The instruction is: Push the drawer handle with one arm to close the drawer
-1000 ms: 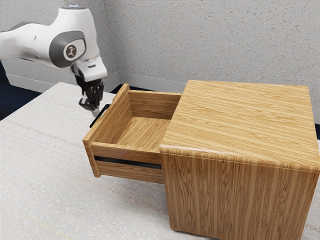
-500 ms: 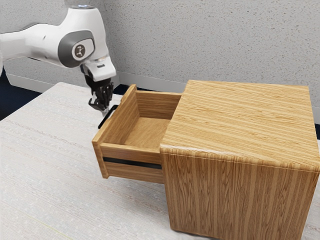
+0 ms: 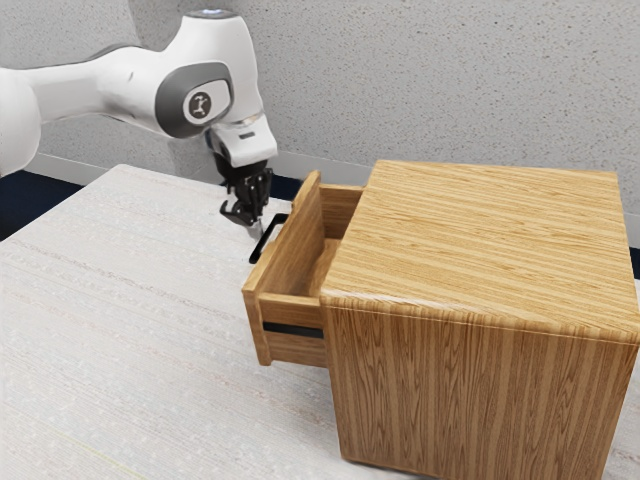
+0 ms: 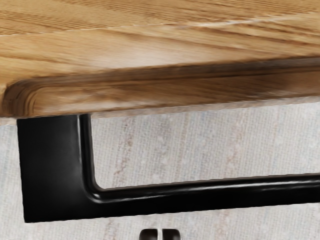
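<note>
Drawer (image 3: 293,346): slid further into the cabinet (image 3: 480,240) since the last frame, but yeah, still partly open in the exterior view
Gripper (image 3: 256,230): moved along with it, now right by the handle (image 3: 264,243), on its outer side
Jaws: wrist view has them basically pressed together, tiny sliver between
Handle bar: black, sticking out from the drawer over the worktop (image 4: 210,145)

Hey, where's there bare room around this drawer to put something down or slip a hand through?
The cabinet's top is bare; so is the table from the drawer front toward the exterior view's left and lower edges. It's crowded at the handle, where the gripper sits close by.
</note>
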Robot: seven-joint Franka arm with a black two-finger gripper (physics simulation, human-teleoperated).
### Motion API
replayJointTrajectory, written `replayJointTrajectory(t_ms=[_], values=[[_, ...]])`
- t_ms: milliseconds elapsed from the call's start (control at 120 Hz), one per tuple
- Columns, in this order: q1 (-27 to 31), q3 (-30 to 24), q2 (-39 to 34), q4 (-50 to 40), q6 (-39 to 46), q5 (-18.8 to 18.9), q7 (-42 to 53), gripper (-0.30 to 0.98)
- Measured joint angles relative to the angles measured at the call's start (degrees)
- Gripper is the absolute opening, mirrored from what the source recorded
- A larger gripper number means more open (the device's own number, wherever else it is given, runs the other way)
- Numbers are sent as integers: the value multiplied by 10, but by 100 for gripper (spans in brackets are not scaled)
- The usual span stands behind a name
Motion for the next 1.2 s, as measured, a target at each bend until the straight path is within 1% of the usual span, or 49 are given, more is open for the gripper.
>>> replayJointTrajectory(t_ms=[92,417,550,625,725,733,850,1000,1050,1083,1133,1200], values=[[-9,0,22,29,0,0,-9,-10],[-55,-1,66,84,0,0,-44,-10],[-76,-1,89,117,-1,-8,-60,-10],[-91,-1,106,139,0,-19,-69,-10],[-94,6,129,161,0,-29,-83,-12],[-94,7,129,161,0,-30,-84,-11],[-86,7,93,124,-22,-37,-101,-10],[-53,11,12,118,-100,-33,-114,-10],[-38,9,-15,118,-129,-20,-108,-9],[-30,8,-33,118,-147,-11,-101,-4],[-21,9,-58,119,-168,-1,-88,7],[-12,10,-74,121,-190,6,-72,22]])
